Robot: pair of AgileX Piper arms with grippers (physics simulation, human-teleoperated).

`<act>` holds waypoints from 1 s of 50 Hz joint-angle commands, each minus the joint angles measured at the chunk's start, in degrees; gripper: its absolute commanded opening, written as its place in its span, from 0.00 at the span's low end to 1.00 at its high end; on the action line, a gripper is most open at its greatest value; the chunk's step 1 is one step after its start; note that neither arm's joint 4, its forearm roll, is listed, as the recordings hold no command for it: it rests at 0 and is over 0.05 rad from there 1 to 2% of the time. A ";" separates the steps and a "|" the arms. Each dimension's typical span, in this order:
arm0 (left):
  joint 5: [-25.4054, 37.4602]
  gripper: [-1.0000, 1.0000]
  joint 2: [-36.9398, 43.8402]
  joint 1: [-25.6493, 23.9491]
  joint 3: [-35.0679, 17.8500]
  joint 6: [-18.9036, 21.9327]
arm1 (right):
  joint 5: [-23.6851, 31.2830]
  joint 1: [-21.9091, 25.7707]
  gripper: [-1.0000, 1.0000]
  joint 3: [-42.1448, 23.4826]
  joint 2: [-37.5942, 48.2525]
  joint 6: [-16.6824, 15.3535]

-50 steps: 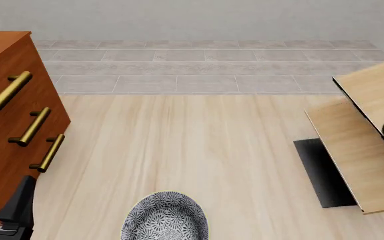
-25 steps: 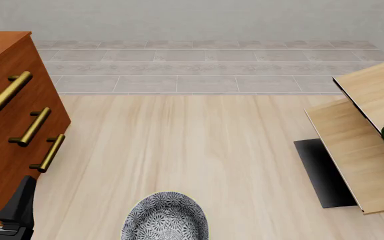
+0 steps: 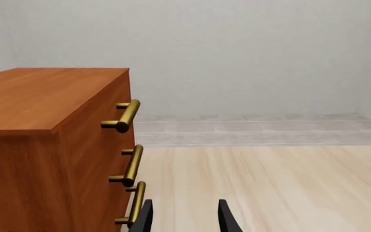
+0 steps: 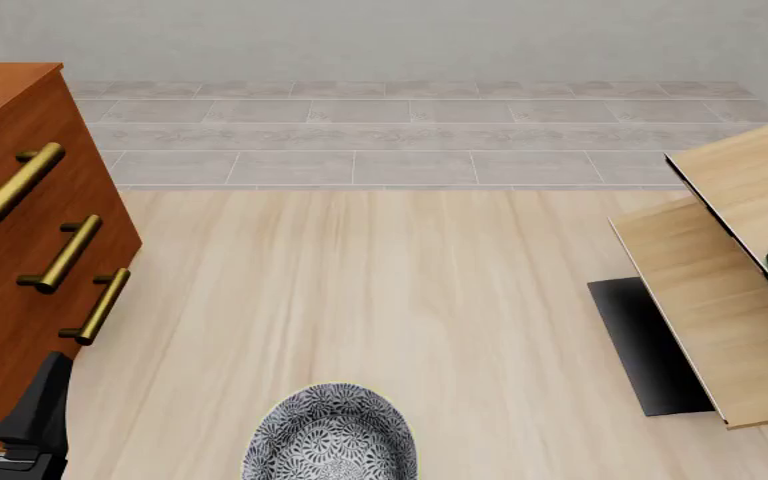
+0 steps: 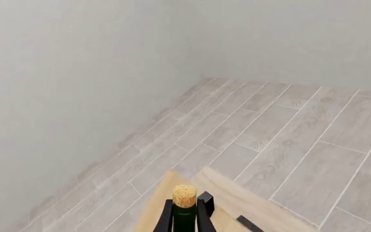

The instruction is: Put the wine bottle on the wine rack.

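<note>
My right pincer point(image 5: 185, 215) grips the wine bottle point(image 5: 185, 209) neck above the wine rack point(image 4: 718, 300); left pincer point(image 3: 184, 217) released, idle by the cabinet point(image 3: 50, 145).

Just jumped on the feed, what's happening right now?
The right gripper has its jaws closed on the neck of the wine bottle, cork end up. In the front view only a sliver of the bottle's label shows at the right edge, over the wine rack, so it is not yet set down. The left gripper sits open and idle beside the cabinet. A patterned bowl sits at the near edge of the table.
</note>
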 commanded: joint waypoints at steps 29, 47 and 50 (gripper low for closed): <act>0.66 1.00 0.00 0.96 0.00 -0.62 | -4.91 -2.30 0.00 7.01 9.20 -1.30; 0.87 1.00 0.00 0.93 0.00 -0.45 | -10.68 -3.80 0.00 9.03 15.07 -2.13; 0.96 1.00 0.00 0.93 0.00 -0.35 | -11.89 -4.48 0.00 9.18 16.50 -2.42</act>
